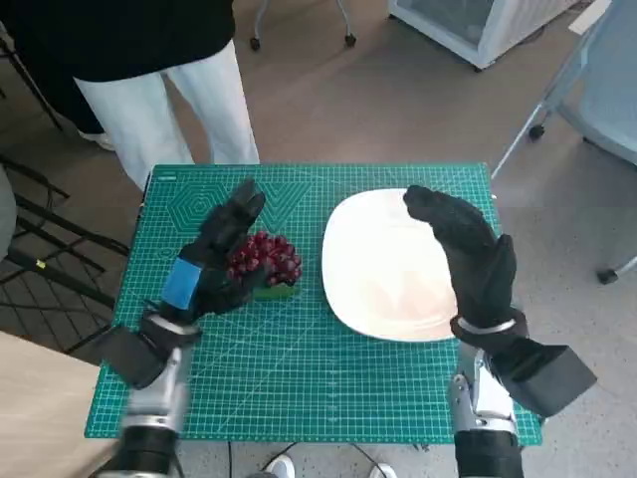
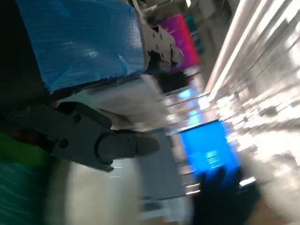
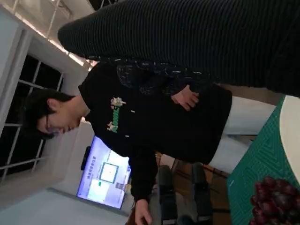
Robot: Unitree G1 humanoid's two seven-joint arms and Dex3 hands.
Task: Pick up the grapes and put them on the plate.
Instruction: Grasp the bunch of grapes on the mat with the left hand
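A bunch of dark red grapes (image 1: pixel 265 258) with a green stem piece lies on the green mat (image 1: pixel 299 378), just left of the white plate (image 1: pixel 388 269). My left hand (image 1: pixel 214 261), black with blue tape, hovers above the bunch's left side, its fingers (image 1: pixel 243 205) stretched past the grapes and not closed on them. My gloved right hand (image 1: pixel 470 249) hovers over the plate's right part, fingers apart and holding nothing. The right wrist view shows the grapes (image 3: pixel 276 201) and the plate's rim (image 3: pixel 293 136). The left wrist view is blurred, with a straight black finger (image 2: pixel 117 145).
A person in white trousers (image 1: pixel 164 105) and a black top (image 3: pixel 154 117) stands at the table's far left edge. A wooden surface (image 1: pixel 40 408) sits at the near left. Chair legs and a white cabinet (image 1: pixel 478 25) stand on the floor beyond.
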